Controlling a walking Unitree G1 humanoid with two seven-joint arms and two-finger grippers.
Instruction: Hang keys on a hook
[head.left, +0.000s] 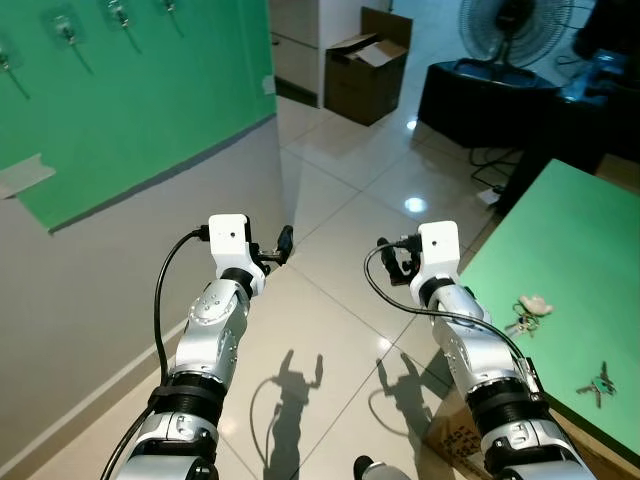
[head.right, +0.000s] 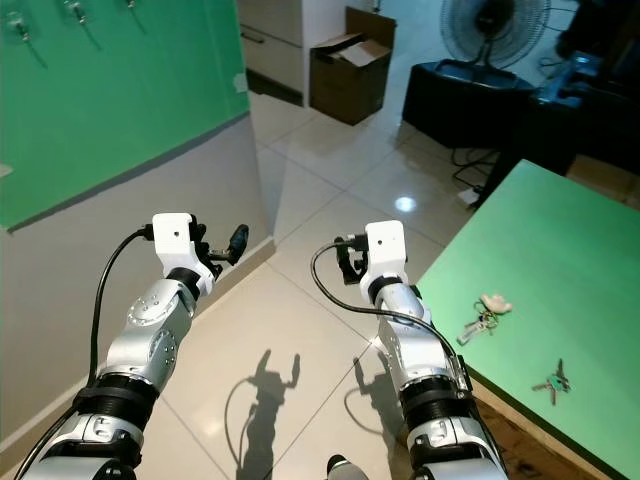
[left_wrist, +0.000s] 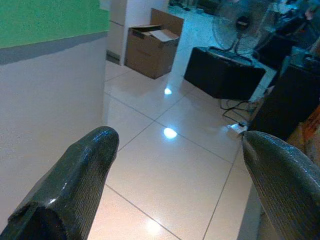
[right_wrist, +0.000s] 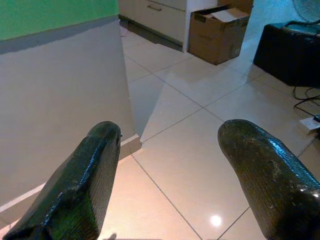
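Left gripper (head.left: 284, 243): fingers spread wide, empty, raised at your 11 o'clock.
Right gripper (head.left: 393, 258): also wide, empty, at 1 o'clock.
Keys (head.left: 520, 322): lying on the green table (head.left: 570, 250) at 3 o'clock; turn there first.
Hooks (head.left: 64, 28): green wall, 10 o'clock, awaiting keys.

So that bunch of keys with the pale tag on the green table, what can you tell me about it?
The bunch of keys lies flat on the green table, near the edge that faces the robot. It looks like a few small metal keys on a ring, joined to a pale, soft-looking tag. Only the table touches it. The right tool hovers open over the floor, well short of it. A second, darker set of keys lies apart, further along the table.
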